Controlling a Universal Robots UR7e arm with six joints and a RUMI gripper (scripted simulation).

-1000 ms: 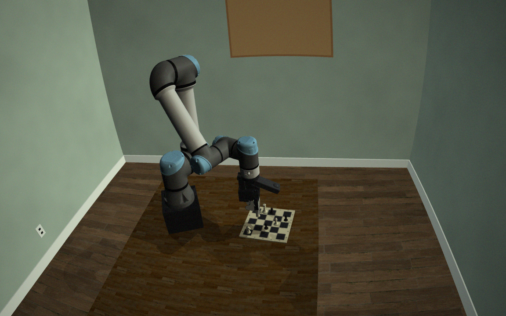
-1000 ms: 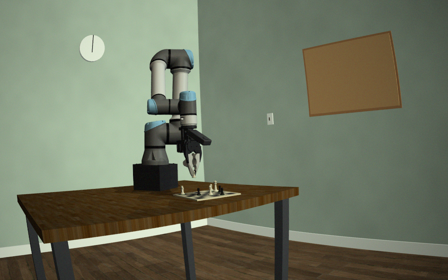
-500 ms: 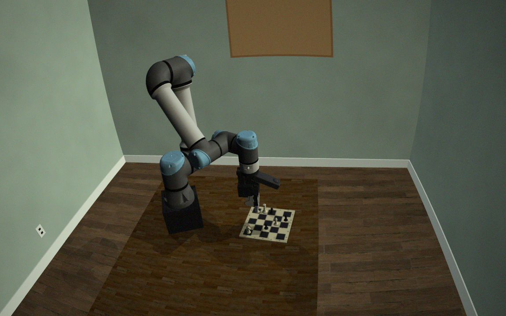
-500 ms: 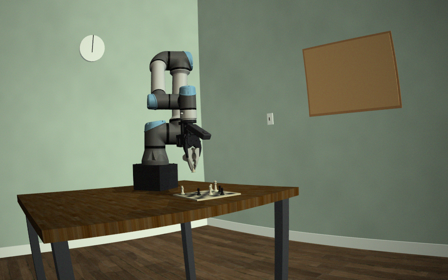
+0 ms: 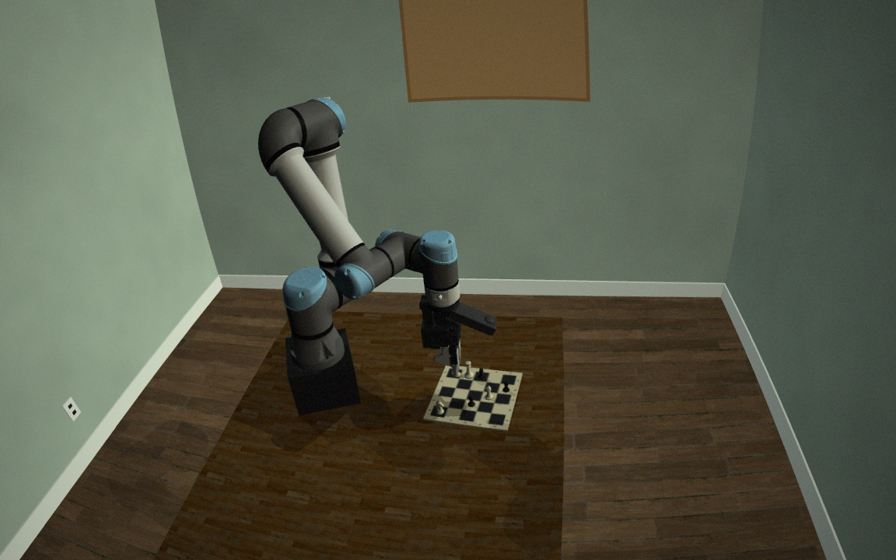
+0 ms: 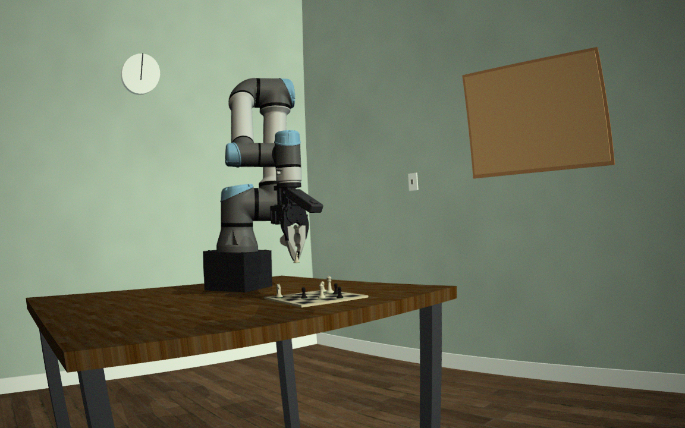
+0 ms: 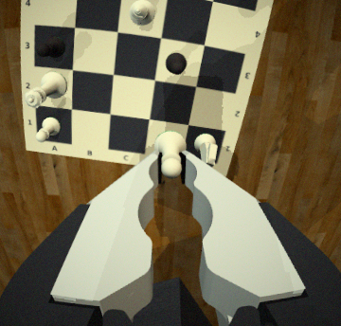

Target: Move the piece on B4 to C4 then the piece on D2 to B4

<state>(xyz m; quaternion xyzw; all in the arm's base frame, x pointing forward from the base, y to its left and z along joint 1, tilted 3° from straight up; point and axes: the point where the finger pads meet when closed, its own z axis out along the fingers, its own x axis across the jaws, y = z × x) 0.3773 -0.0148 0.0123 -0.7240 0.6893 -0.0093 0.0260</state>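
Note:
My gripper (image 5: pixel 455 363) (image 6: pixel 297 254) (image 7: pixel 170 153) is shut on a white pawn (image 6: pixel 297 259) (image 7: pixel 170 142) and holds it upright, well above the board (image 5: pixel 468 423) (image 6: pixel 302 304) (image 7: pixel 28 137). In the wrist view D2 is an empty dark square and B4 is a bare dark square. A white piece with a rounded, pointed top (image 5: pixel 488 393) (image 6: pixel 321 290) (image 7: pixel 142 11) stands upright on light C4. A black pawn (image 5: pixel 470 401) (image 6: pixel 303 292) (image 7: pixel 176 63) stands on D3.
A white knight (image 5: pixel 439 407) (image 6: pixel 279 290) (image 7: pixel 206 143) stands on E1. A1 holds another white pawn (image 7: pixel 51 126), A2 a tall white piece (image 5: pixel 468 370) (image 6: pixel 329 285) (image 7: pixel 53 84), A3 a black piece (image 5: pixel 481 373) (image 7: pixel 56 46). A black piece (image 5: pixel 506 386) (image 6: pixel 339 292) stands near B5.

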